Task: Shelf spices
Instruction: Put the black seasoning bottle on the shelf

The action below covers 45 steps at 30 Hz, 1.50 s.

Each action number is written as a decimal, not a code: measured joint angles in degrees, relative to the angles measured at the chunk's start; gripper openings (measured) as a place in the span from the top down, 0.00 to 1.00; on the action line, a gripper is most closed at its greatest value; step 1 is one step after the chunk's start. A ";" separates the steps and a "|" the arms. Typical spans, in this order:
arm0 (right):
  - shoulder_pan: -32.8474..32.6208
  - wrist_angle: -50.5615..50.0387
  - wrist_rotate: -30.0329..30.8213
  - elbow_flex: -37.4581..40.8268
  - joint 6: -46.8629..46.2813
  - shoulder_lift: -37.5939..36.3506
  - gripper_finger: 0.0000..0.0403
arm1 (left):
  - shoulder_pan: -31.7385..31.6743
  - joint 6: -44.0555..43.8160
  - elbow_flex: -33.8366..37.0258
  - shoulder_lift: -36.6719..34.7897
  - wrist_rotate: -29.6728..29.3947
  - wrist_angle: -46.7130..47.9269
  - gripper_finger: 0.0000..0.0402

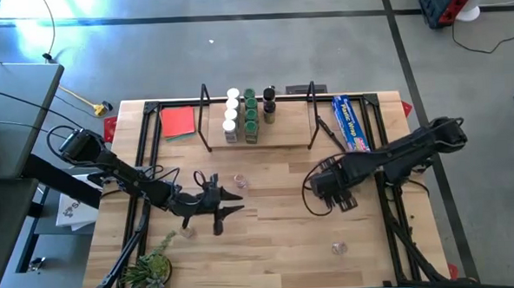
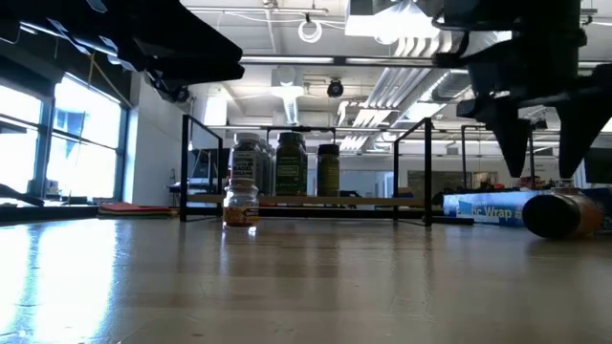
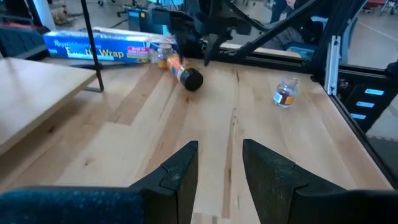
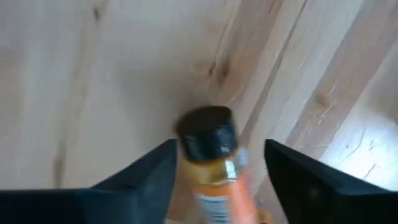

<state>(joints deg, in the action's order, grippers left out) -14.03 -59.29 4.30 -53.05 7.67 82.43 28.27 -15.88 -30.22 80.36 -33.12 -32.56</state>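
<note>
Several spice jars with white, green and black tops (image 1: 249, 115) stand on the shelf's wooden board (image 1: 283, 136) between its black wire uprights; they also show in the low view (image 2: 290, 164). A black-capped jar with orange contents (image 4: 208, 146) lies on its side on the table (image 2: 564, 212). My right gripper (image 4: 219, 149) is open and hangs just above that jar (image 2: 547, 162), one finger on each side, apart from it. A clear-topped jar (image 1: 239, 180) stands upright in front of the shelf. My left gripper (image 1: 235, 203) is partly open and well above the table's middle (image 3: 221, 165), empty.
Another small clear jar (image 1: 338, 247) sits near the table's near right edge (image 3: 285, 93). A long blue box (image 1: 352, 122) lies right of the shelf, a flat red square (image 1: 178, 121) left of it. A green plant (image 1: 149, 270) occupies the near left corner.
</note>
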 joint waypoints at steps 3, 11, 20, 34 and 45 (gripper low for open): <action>0.67 -0.11 -0.33 2.33 5.12 0.00 0.32 | 0.02 -0.66 0.00 0.00 1.36 1.01 0.70; -1.20 8.64 -1.95 10.61 7.14 0.02 0.30 | 0.02 -0.52 0.00 0.00 1.66 1.80 0.70; -2.27 21.75 -2.55 12.53 1.30 2.29 0.52 | 0.00 -0.11 0.00 0.00 0.57 1.82 0.70; -5.35 58.55 18.97 12.03 -23.92 -2.70 0.53 | 1.62 -2.99 0.00 0.00 -0.66 1.43 0.70; -2.41 120.67 21.41 24.89 -14.72 13.75 0.53 | 3.03 -3.20 0.00 0.00 -4.07 0.87 0.70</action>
<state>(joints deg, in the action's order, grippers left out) -16.43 61.37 25.71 -28.16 -7.06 96.19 31.30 -19.08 -30.22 80.36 -37.19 -31.69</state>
